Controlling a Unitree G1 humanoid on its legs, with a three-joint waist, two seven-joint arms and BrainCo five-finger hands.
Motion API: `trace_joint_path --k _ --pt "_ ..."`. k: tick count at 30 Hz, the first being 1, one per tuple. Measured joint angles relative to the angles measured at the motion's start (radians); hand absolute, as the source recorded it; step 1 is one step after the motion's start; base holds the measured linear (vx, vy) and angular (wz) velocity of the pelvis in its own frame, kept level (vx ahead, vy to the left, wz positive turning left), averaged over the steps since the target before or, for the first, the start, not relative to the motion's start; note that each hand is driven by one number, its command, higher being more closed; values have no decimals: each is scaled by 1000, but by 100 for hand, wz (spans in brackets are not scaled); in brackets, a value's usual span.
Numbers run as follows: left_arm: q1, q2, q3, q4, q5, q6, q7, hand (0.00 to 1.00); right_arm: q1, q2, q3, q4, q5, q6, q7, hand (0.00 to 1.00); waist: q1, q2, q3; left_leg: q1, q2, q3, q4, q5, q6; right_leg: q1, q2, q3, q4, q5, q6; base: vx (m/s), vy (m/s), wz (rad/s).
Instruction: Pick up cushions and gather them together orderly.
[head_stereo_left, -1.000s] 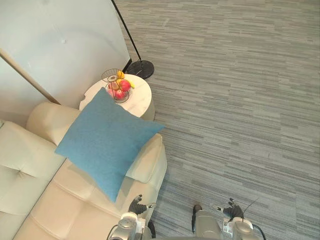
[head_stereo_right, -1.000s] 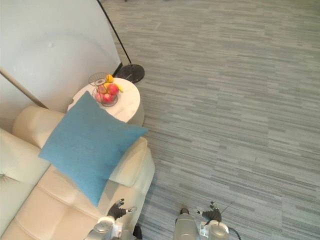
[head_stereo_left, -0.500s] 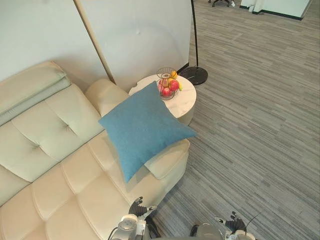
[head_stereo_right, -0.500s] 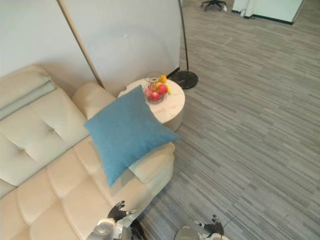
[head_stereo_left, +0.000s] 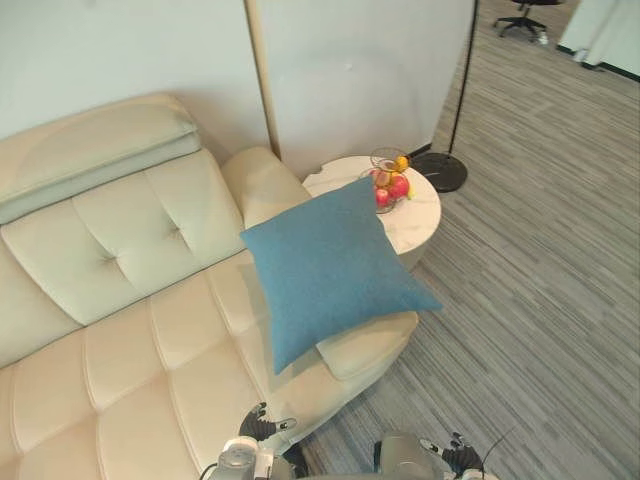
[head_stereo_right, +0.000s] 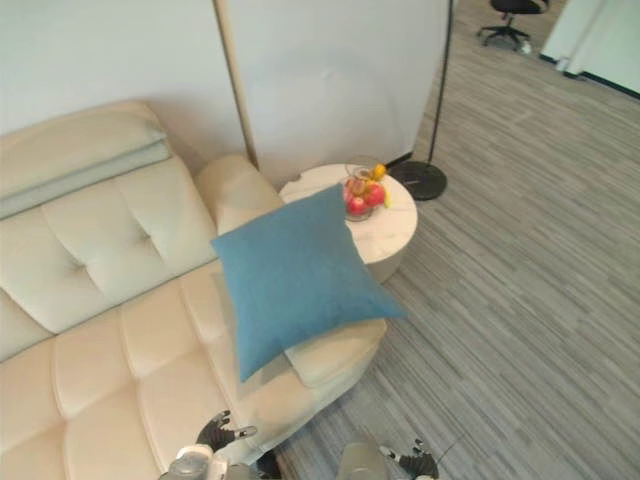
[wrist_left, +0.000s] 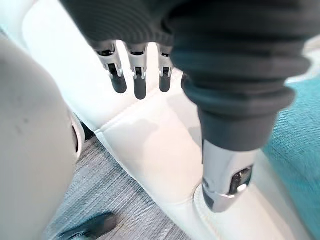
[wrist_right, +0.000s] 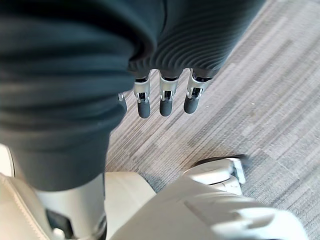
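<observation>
Leaning on the cream sofa (head_stereo_left: 120, 330), 1 square blue cushion (head_stereo_left: 330, 265).

My right hand (wrist_right: 167, 92) hangs above grey striped carpet (wrist_right: 265, 90), not touching it. Fingers (wrist_right: 144, 102) straight, side by side, dark tips toward carpet. Hand empty. Dark ribbed cover (wrist_right: 200, 35) behind fingers. Carpet in narrow light and dark grey bands.

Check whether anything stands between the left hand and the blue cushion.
Nothing visible does. The left hand hangs open at the front edge of the sofa. Only bare cream seat lies between it and the blue cushion, which rests on the armrest.
</observation>
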Motion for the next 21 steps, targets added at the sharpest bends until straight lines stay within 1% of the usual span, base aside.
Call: trace_joint_path --k 2,4,7,9,12,14,16,17,18,20,21 --pt "7 -24 1 3 0 -1 2 0 -8 -30 1 1 -1 0 2 0 8 38 -8 -3 25 -23 -16 7 -12 4 25 -33 -17 -7 -13 218 -186 24" --pt "12 -28 3 11 -1 0 2 0 -19 -34 -2 -1 -1 -1 2 0 7 54 -11 8 44 -44 -39 19 -30 17 47 -56 -20 -9 -17 174 -158 23" --pt "12 -26 28 10 -1 0 2 0 -17 -31 -7 -3 -1 -1 2 0 8 44 -9 51 60 -69 -59 33 -47 70 65 -92 -24 -11 -20 119 -111 26" --pt "13 -25 31 9 -1 0 2 0 -18 -27 -12 -7 -1 -3 1 0 9 31 -16 54 60 -71 -71 45 -49 72 66 -95 -26 -11 -20 57 -52 14" --pt "13 -23 40 8 -10 0 5 0 -17 -29 -43 -14 -1 -5 -3 0 16 29 -18 54 56 -71 -78 49 -45 75 61 -90 -40 -11 -21 8 -5 2" --pt "12 -12 41 4 -12 0 12 0 5 -30 -63 -67 -1 -2 -5 0 14 32 -18 57 51 -71 -84 51 -42 88 57 -89 -58 -12 -22 -41 14 5" --pt "24 16 71 -46 -13 1 15 0 60 -51 -82 -246 -5 0 -8 0 8 30 -18 69 49 -71 -98 56 -42 104 57 -86 -76 -12 -31 -89 16 3" --pt "28 25 78 -60 -13 0 15 0 73 -65 -82 -289 -12 0 -8 0 8 29 -19 73 48 -71 -108 62 -40 103 57 -84 -78 -12 -32 -125 2 0" --pt "30 40 86 -81 -13 0 17 0 85 -94 -89 -358 -34 -2 -7 0 6 28 -19 71 45 -70 -121 69 -40 103 56 -84 -82 -12 -33 -127 -5 6" --pt "38 76 122 -153 -14 -2 21 0 112 -192 -168 -515 -92 -21 -3 0 0 30 -23 71 41 -66 -164 89 -33 92 57 -85 -95 -9 -26 -153 -2 4" --pt "44 83 130 -172 -15 -3 22 0 112 -217 -187 -542 -105 -26 -3 0 -1 32 -26 71 40 -63 -177 91 -34 87 58 -83 -97 -6 -25 -101 10 -5"
